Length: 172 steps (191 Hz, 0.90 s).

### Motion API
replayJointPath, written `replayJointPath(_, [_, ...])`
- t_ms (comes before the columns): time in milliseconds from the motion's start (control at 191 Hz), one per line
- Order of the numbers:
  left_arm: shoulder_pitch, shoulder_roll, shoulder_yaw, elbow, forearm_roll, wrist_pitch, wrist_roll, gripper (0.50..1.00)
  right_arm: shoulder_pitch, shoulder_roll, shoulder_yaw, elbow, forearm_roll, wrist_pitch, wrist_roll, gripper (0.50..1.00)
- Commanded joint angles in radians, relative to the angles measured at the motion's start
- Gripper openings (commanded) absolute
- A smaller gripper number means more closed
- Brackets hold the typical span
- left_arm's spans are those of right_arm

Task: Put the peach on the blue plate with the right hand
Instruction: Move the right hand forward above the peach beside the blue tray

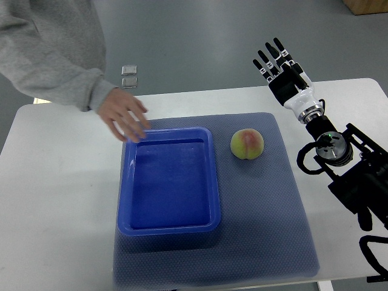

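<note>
Peach (247, 144) on the mat just right of the blue plate (170, 225), lying left of and nearer than the empty right hand (280, 65), fingers straight and spread.

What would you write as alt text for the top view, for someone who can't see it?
A peach sits on a blue-grey mat just right of an empty blue plate, a deep rectangular tray, on a white table. The robot's right hand is raised beyond the peach, fingers spread, holding nothing. A person's hand in a grey sleeve reaches over the plate's far left corner.
</note>
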Motion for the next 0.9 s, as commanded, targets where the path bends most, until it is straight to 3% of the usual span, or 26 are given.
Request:
replayJointPath(0, [0.000, 0.000, 0.001, -0.001, 0.000, 0.002, 0.000, 1.000, 0.000, 0.000, 0.000, 0.000, 0.000, 0.000, 0.000, 0.930])
replayJointPath(309, [0.000, 0.000, 0.001, -0.002, 0.000, 0.003, 0.000, 1.000, 0.021, -0.020, -0.012, 0.000, -0.023, 0.001, -0.002, 0.930])
replayJointPath(577, [0.000, 0.000, 0.001, -0.002, 0.000, 0.003, 0.000, 1.000, 0.106, -0.124, -0.109, 0.003, -0.284, 0.016, -0.002, 0.930])
replayJointPath(582, [0.000, 0.000, 0.001, -0.002, 0.000, 0.003, 0.000, 1.000, 0.130, -0.167, -0.133, 0.011, -0.366, 0.030, -0.003, 0.930])
replayJointPath(634, [0.000, 0.000, 0.001, -0.006, 0.000, 0.003, 0.000, 1.000, 0.167, -0.213, -0.182, 0.021, -0.471, 0.064, -0.003, 0.930])
replayJointPath(687, [0.000, 0.000, 0.001, -0.006, 0.000, 0.003, 0.000, 1.000, 0.167, -0.213, -0.182, 0.021, -0.471, 0.064, -0.003, 0.930])
replayJointPath(692, [0.000, 0.000, 0.001, -0.009, 0.000, 0.003, 0.000, 1.000, 0.208, -0.260, -0.252, 0.032, -0.592, 0.103, -0.003, 0.930])
replayJointPath(776, [0.000, 0.000, 0.001, -0.009, 0.002, -0.003, 0.000, 1.000, 0.289, -0.339, -0.360, 0.057, -0.765, 0.161, -0.011, 0.930])
replayJointPath(828, [0.000, 0.000, 0.001, -0.009, 0.002, -0.003, 0.000, 1.000, 0.290, -0.339, -0.360, 0.057, -0.765, 0.161, -0.011, 0.930])
replayJointPath(839, [0.000, 0.000, 0.001, -0.012, 0.002, -0.006, 0.000, 1.000, 0.355, -0.385, -0.434, 0.072, -0.841, 0.208, -0.034, 0.930])
replayJointPath(896, [0.000, 0.000, -0.001, -0.012, 0.002, -0.009, 0.000, 1.000, 0.420, -0.411, -0.492, 0.086, -0.882, 0.258, -0.061, 0.930])
